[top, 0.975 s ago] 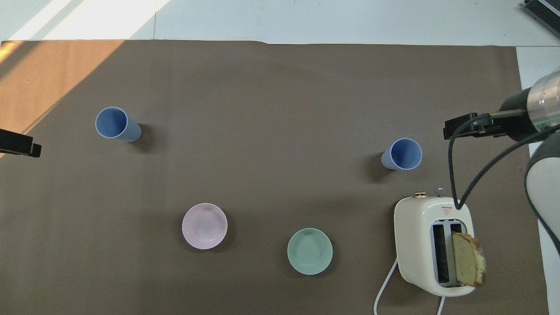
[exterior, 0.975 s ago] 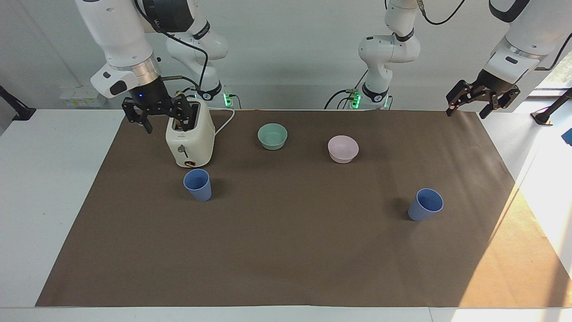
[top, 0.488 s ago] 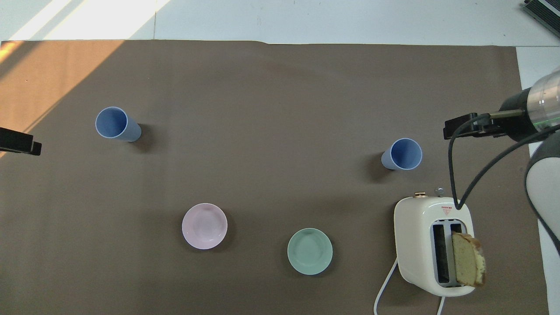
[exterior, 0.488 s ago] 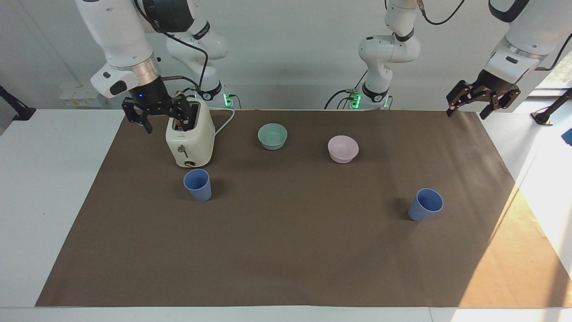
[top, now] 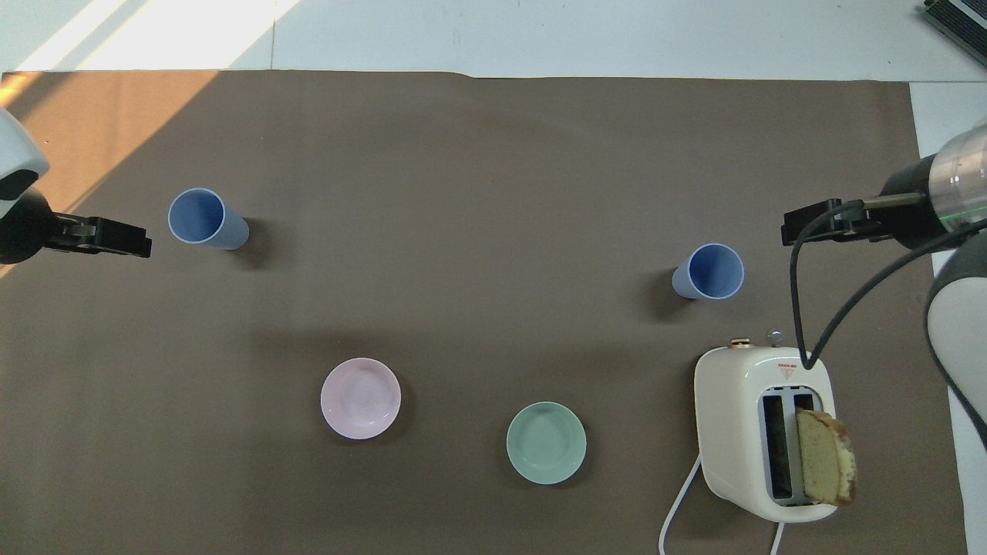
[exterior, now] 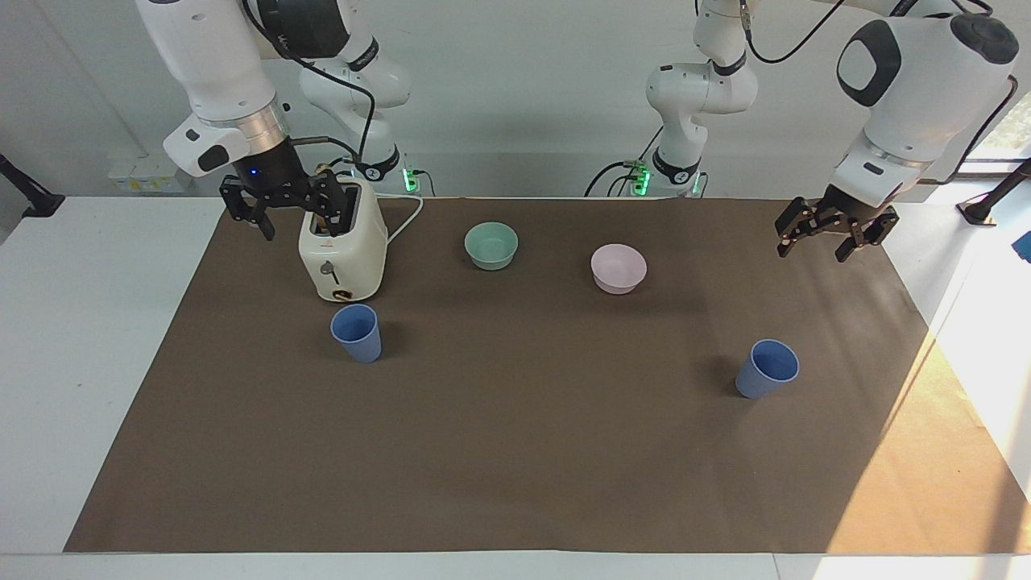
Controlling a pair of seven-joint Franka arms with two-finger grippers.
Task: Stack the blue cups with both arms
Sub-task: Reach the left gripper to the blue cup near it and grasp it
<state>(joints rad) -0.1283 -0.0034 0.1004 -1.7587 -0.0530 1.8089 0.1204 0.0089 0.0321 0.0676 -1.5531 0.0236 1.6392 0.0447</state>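
Note:
Two blue cups stand upright on the brown mat [exterior: 515, 451]. One cup [exterior: 356, 332] is at the right arm's end, just farther from the robots than the toaster; it also shows in the overhead view [top: 709, 271]. The other cup [exterior: 768, 369] is at the left arm's end, also in the overhead view [top: 207, 219]. My right gripper [exterior: 282, 211] hangs open and empty in the air beside the toaster's top, and shows in the overhead view [top: 806, 223]. My left gripper [exterior: 812, 248] is open and empty, raised over the mat's edge at its own end, apart from its cup; it also shows in the overhead view [top: 127, 240].
A cream toaster [exterior: 342, 246] with a bread slice [top: 826, 466] in one slot stands at the right arm's end, its white cable [top: 678, 516] trailing toward the robots. A teal-green bowl [exterior: 491, 245] and a pink bowl [exterior: 618, 267] sit between the arms' ends, nearer the robots than the cups.
My left arm has swung down and inward over the mat's edge, closer to the cup at its end. The right arm, both cups and the bowls have not moved.

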